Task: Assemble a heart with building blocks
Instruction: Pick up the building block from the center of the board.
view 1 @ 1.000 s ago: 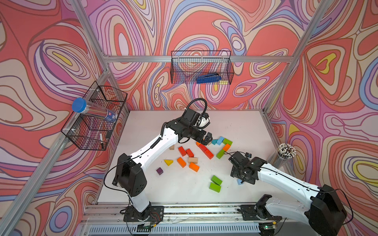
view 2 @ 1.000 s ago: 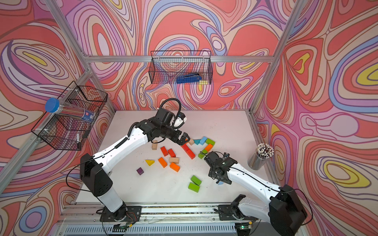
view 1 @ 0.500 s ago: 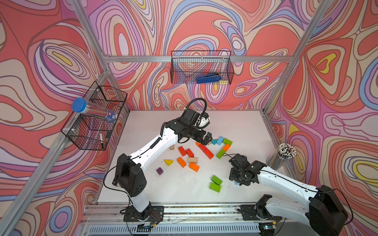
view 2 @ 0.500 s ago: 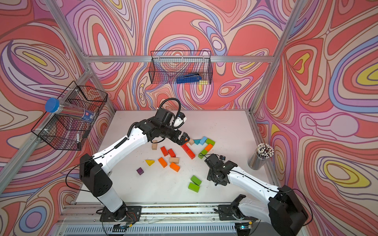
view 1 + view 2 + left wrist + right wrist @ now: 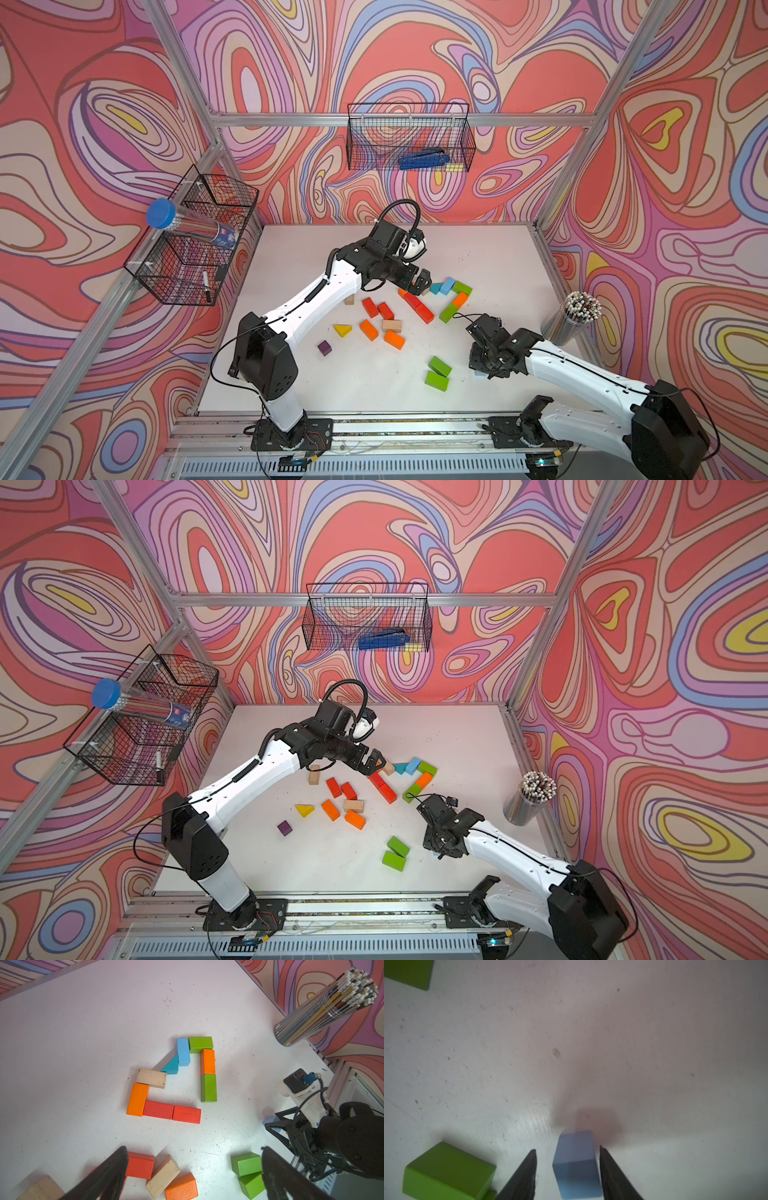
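Observation:
A part outline of building blocks lies mid-table: a light blue brick (image 5: 183, 1051), green bricks (image 5: 200, 1044), orange bricks (image 5: 207, 1061), a teal wedge (image 5: 171, 1066), a plain wood brick (image 5: 151, 1077) and two red bricks (image 5: 158, 1109). My left gripper (image 5: 419, 282) (image 5: 193, 1148) hangs over its far-left end, wide open and empty. At the front right, my right gripper (image 5: 482, 372) (image 5: 568, 1148) is down on the table, straddling a loose light blue block (image 5: 575, 1159). Its fingers stand close on both sides, and a gap still shows on at least one side.
Loose blocks lie left of the outline: red (image 5: 370, 306), orange (image 5: 394, 339), plain wood (image 5: 392, 325), a yellow wedge (image 5: 342, 330), a purple cube (image 5: 324, 347). Two green bricks (image 5: 439, 365) sit just left of the right gripper. A pencil cup (image 5: 575, 316) stands at the right edge. Wire baskets (image 5: 409, 137) hang on the walls.
My right gripper's fingers have narrowed round the light blue block, and the arm has sunk a little toward the front. The left arm has not moved.

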You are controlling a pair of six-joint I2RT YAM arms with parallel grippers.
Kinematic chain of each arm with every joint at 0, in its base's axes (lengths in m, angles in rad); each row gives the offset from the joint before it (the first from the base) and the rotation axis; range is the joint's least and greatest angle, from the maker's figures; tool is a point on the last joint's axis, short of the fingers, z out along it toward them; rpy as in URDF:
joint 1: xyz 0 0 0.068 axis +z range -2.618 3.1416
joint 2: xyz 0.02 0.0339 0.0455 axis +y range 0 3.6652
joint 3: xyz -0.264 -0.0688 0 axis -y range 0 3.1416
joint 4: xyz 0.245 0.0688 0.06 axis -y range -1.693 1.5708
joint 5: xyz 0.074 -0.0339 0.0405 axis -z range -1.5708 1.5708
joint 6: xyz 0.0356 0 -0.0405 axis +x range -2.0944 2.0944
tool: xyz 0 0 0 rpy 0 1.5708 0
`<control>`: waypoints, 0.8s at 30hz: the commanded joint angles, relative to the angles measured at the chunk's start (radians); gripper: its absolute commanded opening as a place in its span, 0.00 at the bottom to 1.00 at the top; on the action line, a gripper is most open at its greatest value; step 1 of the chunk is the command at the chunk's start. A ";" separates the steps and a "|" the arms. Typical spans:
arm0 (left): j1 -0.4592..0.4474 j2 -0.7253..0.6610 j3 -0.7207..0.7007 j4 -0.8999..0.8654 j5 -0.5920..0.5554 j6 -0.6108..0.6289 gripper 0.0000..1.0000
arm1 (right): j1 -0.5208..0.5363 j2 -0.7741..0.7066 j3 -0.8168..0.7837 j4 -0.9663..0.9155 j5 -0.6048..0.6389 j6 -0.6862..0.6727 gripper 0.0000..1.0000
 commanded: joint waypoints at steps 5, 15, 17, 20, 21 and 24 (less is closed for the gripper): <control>0.004 -0.026 -0.009 -0.022 -0.023 0.011 1.00 | -0.003 0.029 0.006 -0.023 0.024 -0.005 0.37; 0.023 0.001 0.025 -0.062 -0.032 -0.030 1.00 | -0.003 0.104 0.125 0.075 0.006 -0.215 0.27; 0.035 0.000 0.023 -0.057 -0.023 -0.042 1.00 | -0.003 0.156 0.167 0.087 -0.004 -0.275 0.26; 0.056 0.006 0.024 -0.057 -0.017 -0.064 1.00 | -0.003 0.230 0.234 0.114 -0.035 -0.376 0.26; 0.065 0.011 0.026 -0.058 -0.013 -0.072 1.00 | -0.003 0.255 0.255 0.120 -0.047 -0.411 0.26; 0.093 0.025 0.038 -0.065 0.020 -0.099 1.00 | -0.002 0.336 0.325 0.128 -0.096 -0.512 0.28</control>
